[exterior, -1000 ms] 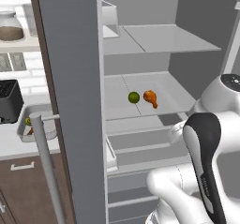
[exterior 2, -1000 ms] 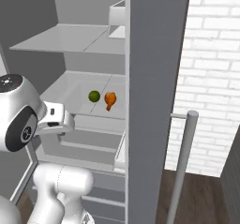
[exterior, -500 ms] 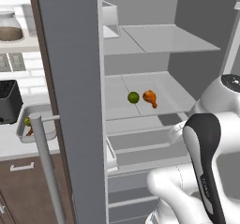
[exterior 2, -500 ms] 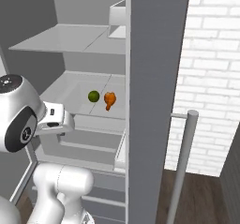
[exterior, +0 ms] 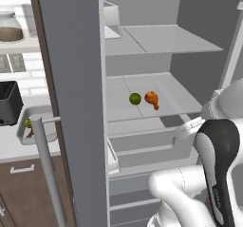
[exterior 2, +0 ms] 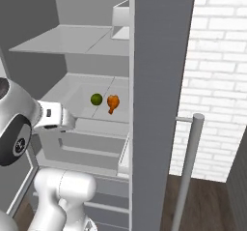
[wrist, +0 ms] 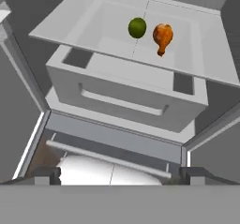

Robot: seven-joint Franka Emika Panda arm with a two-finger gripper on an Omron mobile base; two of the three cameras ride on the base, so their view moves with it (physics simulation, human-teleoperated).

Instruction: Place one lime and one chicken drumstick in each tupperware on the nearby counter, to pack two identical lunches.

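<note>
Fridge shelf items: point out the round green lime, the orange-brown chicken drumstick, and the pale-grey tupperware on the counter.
Round green lime (exterior: pixel 135 98): left base view, its middle.
Orange-brown chicken drumstick (exterior: pixel 152 99): left base view, meaty end.
Pale-grey tupperware (exterior: pixel 22 133): left base view, near rim.

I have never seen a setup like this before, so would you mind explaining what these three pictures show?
This is a simulated kitchen with a white robot arm on a base that can drive. Two pictures come from cameras on that base, behind the arm to its left and right; the third looks along its pincer, which is open and holds nothing. An open fridge stands ahead. On its glass shelf lie a lime and a chicken drumstick, side by side, apart. Left of the fridge, on the counter, a tupperware already holds food.
</note>
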